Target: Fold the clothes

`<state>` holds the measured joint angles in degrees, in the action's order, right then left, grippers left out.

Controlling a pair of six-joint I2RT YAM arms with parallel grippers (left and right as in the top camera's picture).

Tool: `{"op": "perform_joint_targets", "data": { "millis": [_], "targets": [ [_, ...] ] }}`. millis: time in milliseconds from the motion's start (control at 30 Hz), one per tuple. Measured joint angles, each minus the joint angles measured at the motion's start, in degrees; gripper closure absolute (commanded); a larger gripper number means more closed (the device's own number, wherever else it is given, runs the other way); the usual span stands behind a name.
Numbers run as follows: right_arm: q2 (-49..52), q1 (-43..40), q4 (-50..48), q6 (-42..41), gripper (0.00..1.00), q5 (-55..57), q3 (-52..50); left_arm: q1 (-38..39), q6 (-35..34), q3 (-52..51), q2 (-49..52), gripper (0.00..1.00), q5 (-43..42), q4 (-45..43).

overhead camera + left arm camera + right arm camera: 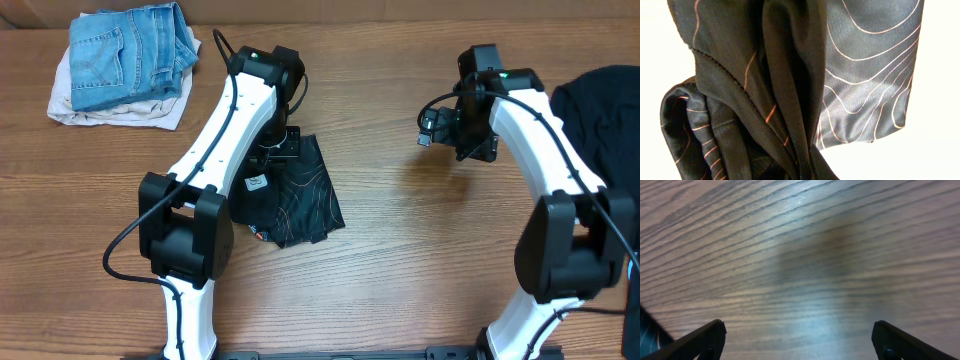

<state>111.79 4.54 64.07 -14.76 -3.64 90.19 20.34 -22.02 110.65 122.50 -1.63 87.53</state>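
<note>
The black jersey (296, 194) with fine orange contour lines lies bunched on the wooden table (420, 250), left of centre, with a white tag showing at its left edge. My left gripper (283, 146) is at the jersey's far edge. In the left wrist view the jersey (790, 85) fills the frame and its folds gather toward the jaws at the bottom, so the gripper is shut on the cloth; the fingers are hidden. My right gripper (440, 128) is open and empty over bare wood (800, 335), well right of the jersey.
Folded blue jeans (130, 50) lie on a white cloth (70, 105) at the back left corner. A heap of black clothing (605, 105) lies at the right edge, beside the right arm.
</note>
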Motion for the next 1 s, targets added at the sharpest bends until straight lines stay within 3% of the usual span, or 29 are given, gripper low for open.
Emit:
{"op": "perform_joint_targets", "data": {
  "millis": [167,467,533,600,733,800,1000],
  "targets": [
    [3.23,0.0,-1.16,-0.13,0.14,-2.16,-0.02,0.72,-1.75,0.02,0.0,0.96,-1.4,-1.38],
    [3.58,0.11,-2.89,-0.22,0.34,-6.67,-0.11,3.8,-8.17,0.02,0.0,0.91,-2.86,-3.93],
    [3.63,0.2,-3.08,-0.24,0.43,-7.65,-0.11,5.16,-9.9,0.02,0.0,0.91,-2.82,-4.44],
    [3.91,0.48,-3.26,-0.31,0.59,-8.66,-0.11,6.29,-11.3,0.02,0.0,0.9,-2.64,-5.09],
    [5.29,1.62,-3.3,-0.44,0.75,-9.73,-0.11,8.9,-14.08,0.02,0.0,0.84,-2.6,-6.69],
    [6.25,2.1,-3.48,-0.48,0.92,-10.36,-0.11,9.77,-15.1,0.02,0.0,0.83,-2.62,-7.58],
    [9.11,2.62,-4.07,-0.22,0.96,-14.53,-0.24,11.89,-17.51,0.02,0.0,0.93,-2.62,-11.04]
  ]
}}
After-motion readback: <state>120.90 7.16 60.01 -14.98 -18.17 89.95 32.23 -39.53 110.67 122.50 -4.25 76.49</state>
